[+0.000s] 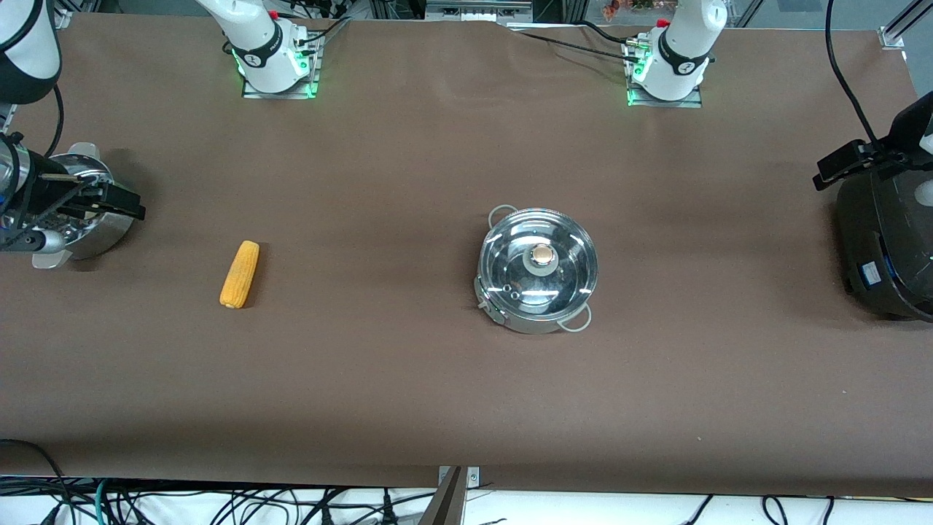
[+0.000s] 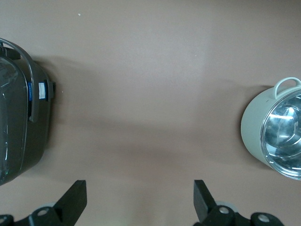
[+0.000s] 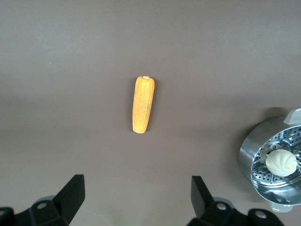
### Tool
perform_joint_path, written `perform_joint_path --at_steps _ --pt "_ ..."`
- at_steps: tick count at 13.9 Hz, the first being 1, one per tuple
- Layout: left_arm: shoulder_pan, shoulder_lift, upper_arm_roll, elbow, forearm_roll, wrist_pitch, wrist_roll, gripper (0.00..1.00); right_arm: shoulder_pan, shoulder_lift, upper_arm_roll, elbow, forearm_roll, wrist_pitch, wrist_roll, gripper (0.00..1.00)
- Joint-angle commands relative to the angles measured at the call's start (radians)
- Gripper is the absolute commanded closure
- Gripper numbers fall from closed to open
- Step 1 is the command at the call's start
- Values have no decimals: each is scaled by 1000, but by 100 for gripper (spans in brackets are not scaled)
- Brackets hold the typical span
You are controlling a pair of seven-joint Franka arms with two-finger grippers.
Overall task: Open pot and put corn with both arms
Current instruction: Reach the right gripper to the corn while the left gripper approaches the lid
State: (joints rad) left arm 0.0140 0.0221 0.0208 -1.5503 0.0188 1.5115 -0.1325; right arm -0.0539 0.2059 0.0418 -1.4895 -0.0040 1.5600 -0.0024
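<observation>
Front view: brown desk (image 1: 408,182); shiny round stainless-steel pot (image 1: 538,271) with clear glass lid (image 1: 538,262) and copper-coloured knob (image 1: 542,254), lid on, toward the left arm's end. Tapered yellow-orange corn cob (image 1: 240,274) lying flat toward the right arm's end, well apart from the pot. Right tool (image 1: 120,200) over a perforated steel steamer (image 1: 91,230); left tool (image 1: 838,169) beside a large black cooker (image 1: 889,248).

Left wrist view: left tool (image 2: 140,200) with fingers (image 2: 75,197) spread wide, holding nothing, over bare desk between cooker (image 2: 21,127) and pot (image 2: 275,129).

Right wrist view: right tool (image 3: 137,197) spread wide, empty; corn (image 3: 143,104) on desk; pale round bun (image 3: 281,162) in the steamer (image 3: 251,160)
</observation>
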Motion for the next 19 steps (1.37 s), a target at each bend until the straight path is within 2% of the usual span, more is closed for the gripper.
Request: perform_joint_path --at_steps 1,7,10,13,14,17,19 --pt "9 10 -5 24 -19 -19 21 0 -4 52 1 35 15 -9 -2 0" --pt "12 22 -7 9 -26 -5 22 0 5 205 7 35 25 110 1 0" --pt "4 36 -10 1 -20 -4 22 0 37 312 10 23 27 246 16 0" --pt "-5 45 -19 -83 -26 -7 25 0 66 400 9 3 24 362 85 0" --pt "-5 44 -25 -83 -37 -7 25 0 68 421 9 -9 19 397 85 0" --pt "-6 64 -102 -79 -108 22 -5 0 62 448 7 -92 18 498 70 0" --pt "-6 81 -175 -80 -109 79 -97 0 55 446 4 -115 12 499 64 0"
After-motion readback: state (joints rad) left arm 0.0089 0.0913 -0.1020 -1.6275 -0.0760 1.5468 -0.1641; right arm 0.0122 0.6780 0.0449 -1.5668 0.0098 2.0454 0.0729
